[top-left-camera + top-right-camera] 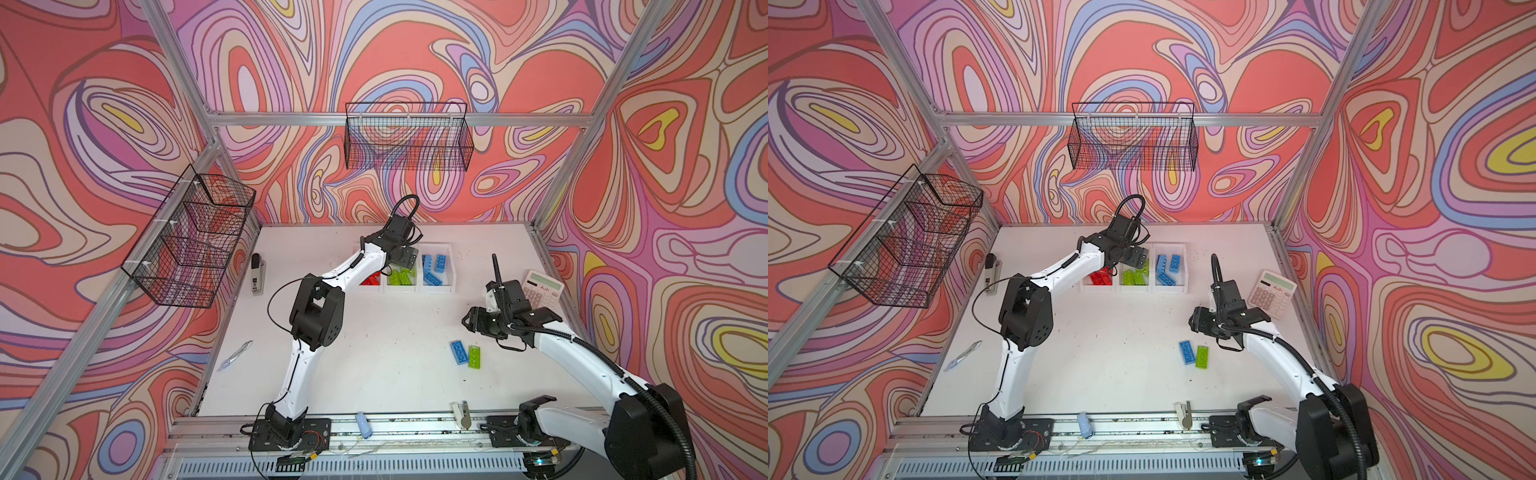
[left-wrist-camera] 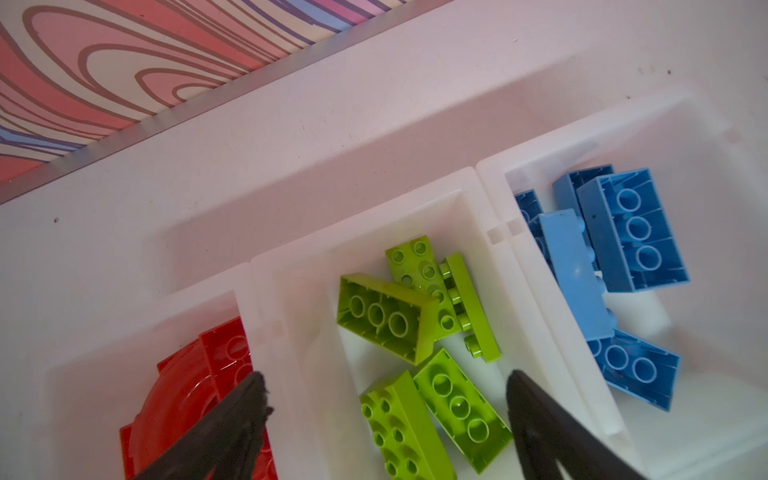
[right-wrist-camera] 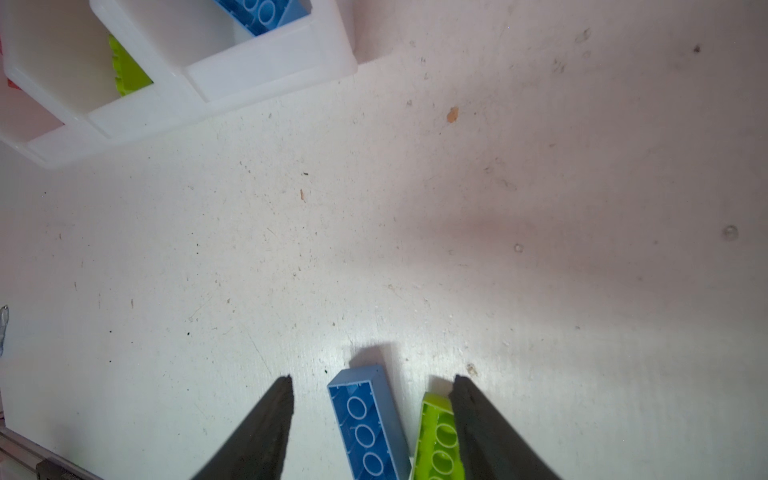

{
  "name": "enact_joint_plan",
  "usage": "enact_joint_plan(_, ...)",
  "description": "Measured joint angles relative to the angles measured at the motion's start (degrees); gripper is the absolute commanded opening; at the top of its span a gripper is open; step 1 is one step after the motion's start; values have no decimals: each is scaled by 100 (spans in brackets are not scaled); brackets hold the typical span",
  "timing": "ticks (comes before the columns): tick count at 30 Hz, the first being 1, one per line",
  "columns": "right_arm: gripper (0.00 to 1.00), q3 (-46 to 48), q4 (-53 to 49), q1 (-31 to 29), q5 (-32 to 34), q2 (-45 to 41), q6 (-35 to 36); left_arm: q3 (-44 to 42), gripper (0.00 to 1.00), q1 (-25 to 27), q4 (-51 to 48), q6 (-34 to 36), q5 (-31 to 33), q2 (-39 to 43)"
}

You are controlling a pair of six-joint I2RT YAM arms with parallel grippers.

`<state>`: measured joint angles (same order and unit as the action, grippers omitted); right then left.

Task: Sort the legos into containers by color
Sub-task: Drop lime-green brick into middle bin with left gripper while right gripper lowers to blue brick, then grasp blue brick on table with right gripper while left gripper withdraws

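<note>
**Entry 1. Left fingers** [image 2: 232,432]: spread wide, nothing between them (poised above the middle bin).
Below them is a heap of lime green studded plastic bricks [image 2: 386,320]. It lies in the centre compartment of the three joined white plastic bins [image 1: 438,289]. Red plastic bricks [image 2: 195,395], one curved like an arch, fill the compartment on one side. Blue plastic bricks [image 2: 631,232] fill the compartment on the other.

**Entry 2. Right fingers** [image 3: 257,432]: partly spread, empty, hovering over the white surface [image 3: 415,208], well apart from the bins.
Between them lies a loose blue rectangular brick [image 3: 365,428], hollow side up. A loose lime green rectangular brick [image 3: 436,440] lies close alongside, partly hidden by one finger.

**Step in hand (judged):** late in the sort. These two are the only bricks left out in view.

**Next move calls for:**
- Centre the right fingers on the blue brick alone and come down across its narrow width.
- Keep clear of the green neighbour.
- Carry the brick to the blue compartment (the left arm should lift away first).
</note>
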<state>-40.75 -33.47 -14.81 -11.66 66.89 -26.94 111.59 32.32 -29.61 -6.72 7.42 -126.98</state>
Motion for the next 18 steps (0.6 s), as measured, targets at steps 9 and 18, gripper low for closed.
enact_joint_plan(9,68,0,-63,-815,293,216,-267,-2623,100,-4,1110,-256,-203,2518)
enact_joint_plan(18,70,-20,-72,-1504,780,1003,-372,-4728,98,127,1902,-470,87,4513)
